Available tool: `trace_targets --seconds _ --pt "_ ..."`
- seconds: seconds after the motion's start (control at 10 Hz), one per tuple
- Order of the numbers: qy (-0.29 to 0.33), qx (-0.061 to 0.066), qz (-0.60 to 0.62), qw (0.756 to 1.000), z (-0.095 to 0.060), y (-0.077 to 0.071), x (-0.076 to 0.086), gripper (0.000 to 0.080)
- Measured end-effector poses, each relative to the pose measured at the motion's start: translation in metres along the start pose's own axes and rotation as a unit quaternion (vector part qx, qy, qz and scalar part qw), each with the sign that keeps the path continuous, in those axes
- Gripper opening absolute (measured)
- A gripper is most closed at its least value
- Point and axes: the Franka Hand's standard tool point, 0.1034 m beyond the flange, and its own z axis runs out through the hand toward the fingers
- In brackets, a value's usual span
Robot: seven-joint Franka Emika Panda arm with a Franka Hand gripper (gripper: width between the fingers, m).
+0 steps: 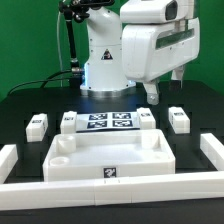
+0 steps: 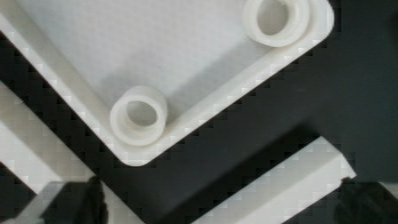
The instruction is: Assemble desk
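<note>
You have gripper (image 1: pixel 152 95) raised clear of parts, claw spread, empty. Your desk tabletop (image 1: pixel 108 155) flat just beside marker board (image 1: pixel 107 123); four legs (image 1: pixel 37 125) flank board, two each side.

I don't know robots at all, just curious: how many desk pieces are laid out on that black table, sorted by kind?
Tabletop: 1
Block legs: 4
Total: 5
</note>
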Motion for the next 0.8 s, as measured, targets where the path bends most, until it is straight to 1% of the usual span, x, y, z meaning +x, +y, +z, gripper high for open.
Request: trace_targets --seconds 0.7,0.8 --pt "0.0 0.0 -0.013 1.0 0.0 0.0002 -0.0004 0.065" --pt "-0.001 0.001 -0.038 0.999 0.0006 -0.0014 -0.0097 0.065"
